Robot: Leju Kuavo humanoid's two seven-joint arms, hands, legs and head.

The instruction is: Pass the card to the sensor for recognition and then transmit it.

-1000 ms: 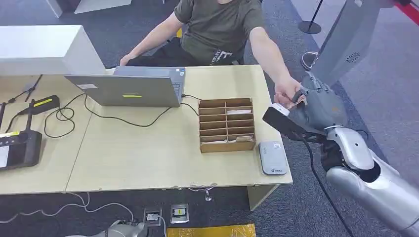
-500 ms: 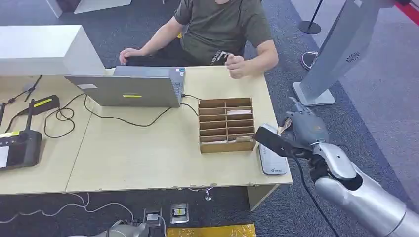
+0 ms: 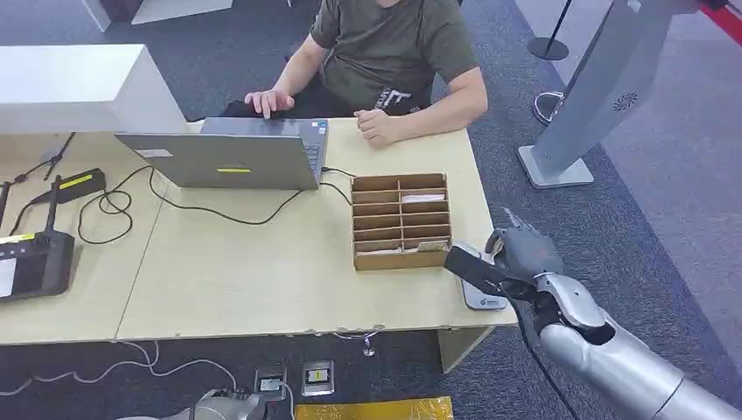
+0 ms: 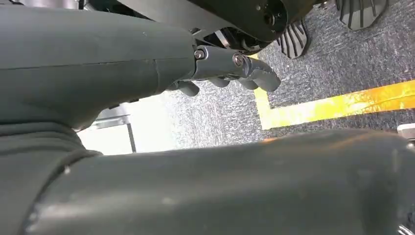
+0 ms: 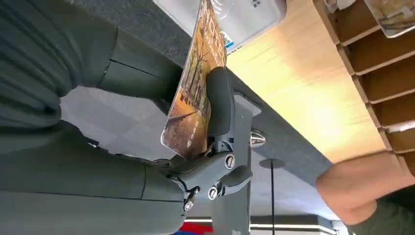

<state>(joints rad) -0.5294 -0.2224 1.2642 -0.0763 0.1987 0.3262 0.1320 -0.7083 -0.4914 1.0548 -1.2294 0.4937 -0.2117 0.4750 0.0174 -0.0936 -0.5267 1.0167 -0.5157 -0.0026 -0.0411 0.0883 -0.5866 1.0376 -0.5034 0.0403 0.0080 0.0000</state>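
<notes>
The right hand (image 5: 147, 147) pinches the card (image 5: 195, 88) (thumb against fingers), its far edge just over the grey sensor (image 3: 483, 293) on the counter (image 3: 262, 271).

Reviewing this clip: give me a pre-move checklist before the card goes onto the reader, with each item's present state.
1. Card held: ok. The right hand pinches the card between thumb and fingers.
2. Card near the card reader: ok. The card's free end points at the grey reader at the table edge.
3. Card touching the reader: cannot tell. Neither view settles contact.
4. Person out of the path: ok. Both of the person's hands are at the far side, by the laptop.
5. Wooden organizer clear of the hand: ok. It stands beside the reader, apart from the hand.
6. Left hand idle: ok. It hangs over the floor, holding nothing.
</notes>
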